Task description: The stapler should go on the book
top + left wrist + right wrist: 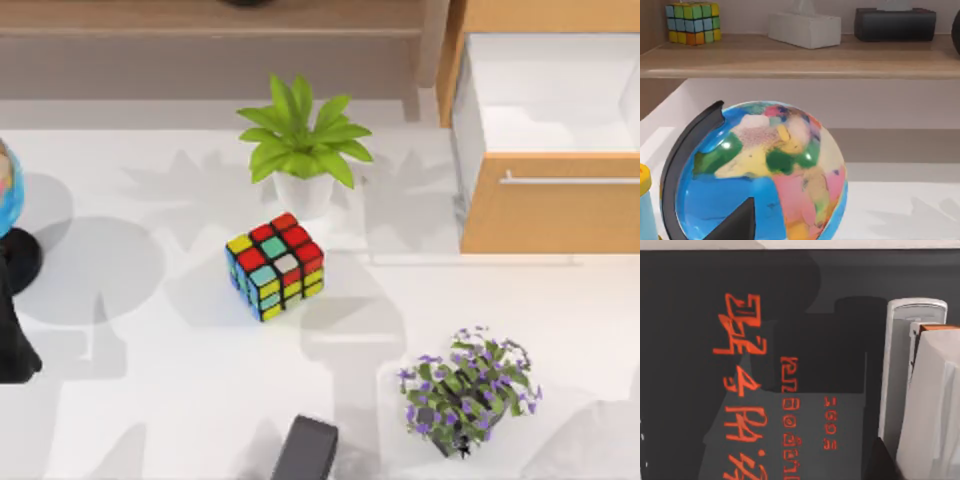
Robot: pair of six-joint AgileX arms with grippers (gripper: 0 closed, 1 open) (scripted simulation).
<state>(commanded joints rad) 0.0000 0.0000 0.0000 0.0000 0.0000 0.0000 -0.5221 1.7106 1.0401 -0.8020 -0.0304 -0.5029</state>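
**Right gripper [885, 465] close over book, grip state unconfirmed**

Right gripper is low over the book [740, 365], a dark cover with orange lettering as the right wrist view shows it. The stapler [932, 405], pale grey and white, sits hard against that camera and overlaps the cover. Whether the gripper is clamped on the stapler or has let go cannot be told. Nor can it be told whether the stapler's base is touching the cover or is just above it.

Left arm [12, 345] is parked at the table's 9 o'clock edge, just beside the globe [760, 175].

On the table, a puzzle cube [275, 265] stands near centre and a green potted plant [303, 150] at 12 o'clock. A purple flowering plant [468, 390] is at 5 o'clock and an open drawer [545, 205] at 2 o'clock. A dark shape [305, 450] breaks the 6 o'clock edge; I cannot identify it.

Assessment: placement looks at or near its final stage.

Risks:
- One end of the stapler lies close to the book's border. If it is let go there or set down tilted, it could tip or slide off the smooth cover.
- If it is let go above the cover rather than on it, it could bounce and shift.
- A sideways withdrawal could drag the stapler along, or brush the purple plant if that stands close.
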